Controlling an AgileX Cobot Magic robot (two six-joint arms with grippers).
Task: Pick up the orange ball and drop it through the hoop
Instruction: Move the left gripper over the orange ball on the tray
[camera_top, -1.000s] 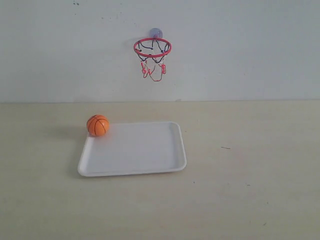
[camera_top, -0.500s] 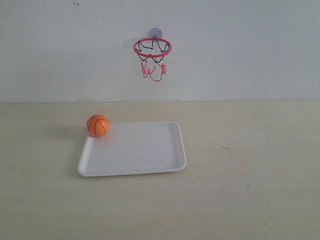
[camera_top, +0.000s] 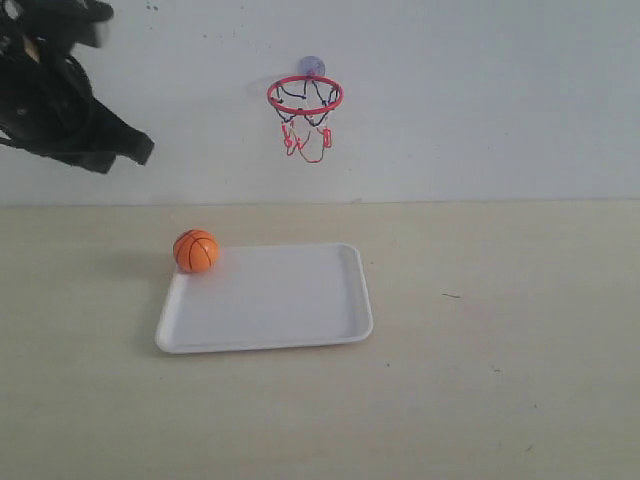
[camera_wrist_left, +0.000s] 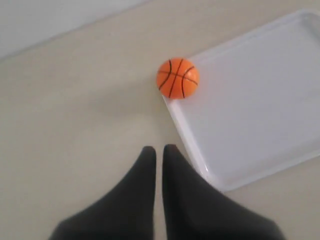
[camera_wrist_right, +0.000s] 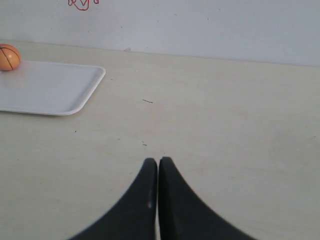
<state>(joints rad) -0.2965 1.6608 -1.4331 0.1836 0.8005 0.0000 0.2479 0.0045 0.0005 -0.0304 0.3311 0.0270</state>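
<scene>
Right wrist view crops the hoop (camera_wrist_right: 82, 4) to net strands.

The left gripper (camera_wrist_left: 156, 149) and right gripper (camera_wrist_right: 158, 160) have smooth black fingers (camera_wrist_left: 132, 202), wide below, narrow at tips; the left arm (camera_top: 62, 112) is black too.

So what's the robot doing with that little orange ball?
Nothing is holding the small orange basketball yet. It sits at a corner of the flat white plastic tray on the table. The robot's left gripper hangs above the table on the ball's side, shut and empty. The right gripper is shut too, farther from the ball. The little red-ringed toy hoop with its string net is up on the wall, with nothing in it.
</scene>
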